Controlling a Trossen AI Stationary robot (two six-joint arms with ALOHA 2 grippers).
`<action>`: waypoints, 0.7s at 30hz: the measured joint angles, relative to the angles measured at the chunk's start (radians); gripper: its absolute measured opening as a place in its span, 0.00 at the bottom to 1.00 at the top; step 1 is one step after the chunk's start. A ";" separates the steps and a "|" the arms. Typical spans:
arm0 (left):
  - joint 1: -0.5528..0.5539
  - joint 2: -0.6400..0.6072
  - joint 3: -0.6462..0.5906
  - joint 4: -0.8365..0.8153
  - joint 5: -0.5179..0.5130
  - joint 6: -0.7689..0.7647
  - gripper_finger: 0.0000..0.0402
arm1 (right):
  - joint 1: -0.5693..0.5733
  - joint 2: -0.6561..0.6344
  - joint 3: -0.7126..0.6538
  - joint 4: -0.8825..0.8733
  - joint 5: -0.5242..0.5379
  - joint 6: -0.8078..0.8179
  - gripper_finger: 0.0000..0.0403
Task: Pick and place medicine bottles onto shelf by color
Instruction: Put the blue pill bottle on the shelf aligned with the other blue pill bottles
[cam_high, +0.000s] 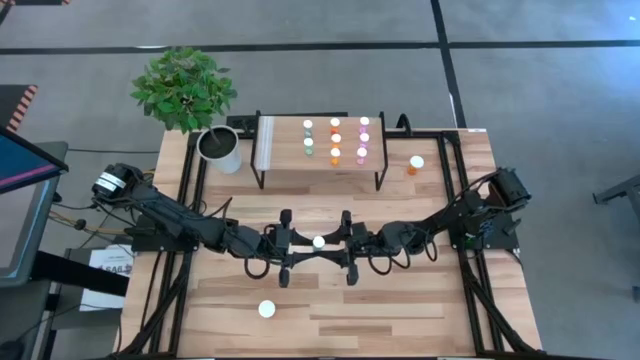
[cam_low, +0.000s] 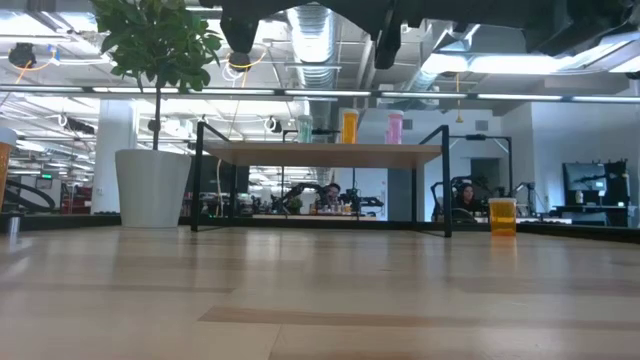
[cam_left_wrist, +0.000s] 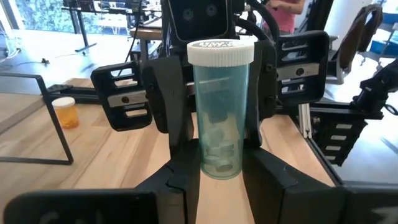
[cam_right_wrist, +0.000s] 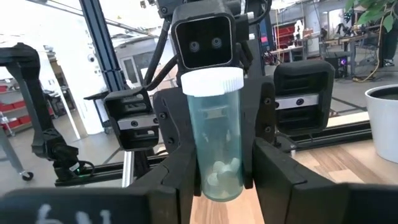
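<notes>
Teal plastic fills both wrist views: one teal bottle (cam_left_wrist: 217, 112), white-capped and with a few pills at its bottom, stands upright between the two grippers at the middle of the table, lifted clear of the wood. In the high view its cap shows between the left gripper (cam_high: 290, 247) and the right gripper (cam_high: 343, 247), which face each other tip to tip. From the left wrist the left fingers (cam_left_wrist: 180, 155) press the lower body on both sides; from the right wrist the right fingers (cam_right_wrist: 177, 168) do the same; so both pairs appear closed on the same bottle, and this reads as a handover in mid-air.

Doing it well means one gripper loosens only once the other's hold is firm; the releasing fingers should part fully and back straight away, so the bottle stays upright and does not twist; which arm is to take it I cannot tell.

On the shelf (cam_high: 275, 160) bottles stand in three columns, teal, orange and pink; the teal column (cam_high: 308, 137) has fewer than the others, so a place there seems the goal. An orange bottle (cam_high: 415, 164) waits on the table beside the shelf, another bottle (cam_high: 267, 309) nearer the front edge; the plant pot (cam_high: 220, 148) stands left of the shelf.
</notes>
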 joint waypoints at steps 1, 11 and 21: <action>0.000 0.000 0.000 -0.004 0.000 0.003 0.22 | 0.000 0.000 0.000 -0.002 0.000 0.000 0.36; 0.000 0.000 0.000 -0.007 0.000 -0.007 0.26 | 0.000 0.000 0.000 -0.003 0.001 -0.004 0.37; 0.001 -0.054 0.002 -0.210 -0.022 -0.077 0.42 | -0.002 0.001 0.000 -0.032 0.001 -0.010 0.36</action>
